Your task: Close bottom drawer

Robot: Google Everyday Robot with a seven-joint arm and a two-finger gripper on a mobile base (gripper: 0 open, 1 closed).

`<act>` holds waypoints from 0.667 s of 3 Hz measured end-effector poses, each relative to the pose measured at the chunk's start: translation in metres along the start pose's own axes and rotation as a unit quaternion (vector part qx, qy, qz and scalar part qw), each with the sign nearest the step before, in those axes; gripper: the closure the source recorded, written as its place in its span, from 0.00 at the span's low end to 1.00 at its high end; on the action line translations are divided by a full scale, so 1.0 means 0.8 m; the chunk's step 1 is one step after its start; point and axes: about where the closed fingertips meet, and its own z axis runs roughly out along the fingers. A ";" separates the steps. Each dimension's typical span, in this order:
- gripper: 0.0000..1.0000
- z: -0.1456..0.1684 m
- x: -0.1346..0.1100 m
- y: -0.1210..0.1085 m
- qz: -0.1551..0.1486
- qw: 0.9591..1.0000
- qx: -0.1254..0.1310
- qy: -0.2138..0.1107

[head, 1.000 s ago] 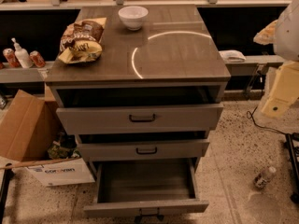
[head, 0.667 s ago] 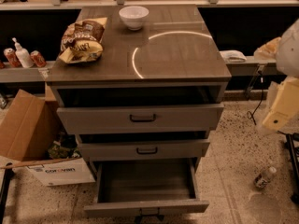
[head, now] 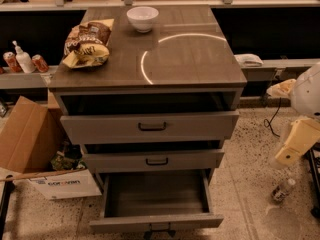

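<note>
A grey wood-look cabinet stands in the middle of a speckled floor, seen from above and in front. All three of its drawers are open by different amounts. The top drawer (head: 150, 126), widest and tallest, is out a little. The middle drawer (head: 152, 160) is out slightly less.

The bottom drawer (head: 125, 223), the narrowest, is pulled out much the furthest, towards the viewer. It shows a bare interior, and its low front panel sits near the lower edge of the view. Its small black handle (head: 159, 230) is partly cut off there.

On the cabinet's top surface (head: 200, 64), a crumpled snack bag (head: 87, 44) lies at the back left. A white bowl (head: 142, 18) sits at the back centre. Both are well clear of the drawers.

The robot's gripper (head: 299, 143) hangs at the far right, pale and blurred, about level with the middle drawer. It is well apart from the cabinet and touches nothing. It is spread. Judging by its position, the closing push has not begun. The gripper would need to drop low and swing left, in front of the bottom panel, then press it straight back.

An open cardboard box (head: 30, 144) sits to the cabinet's left. A small bottle (head: 283, 189) lies on the floor below the gripper and could get in its way.
</note>
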 end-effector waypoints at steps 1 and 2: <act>0.00 0.076 0.013 -0.006 -0.027 0.999 -0.023 0.015; 0.00 0.178 0.035 -0.006 -0.048 0.997 -0.066 0.013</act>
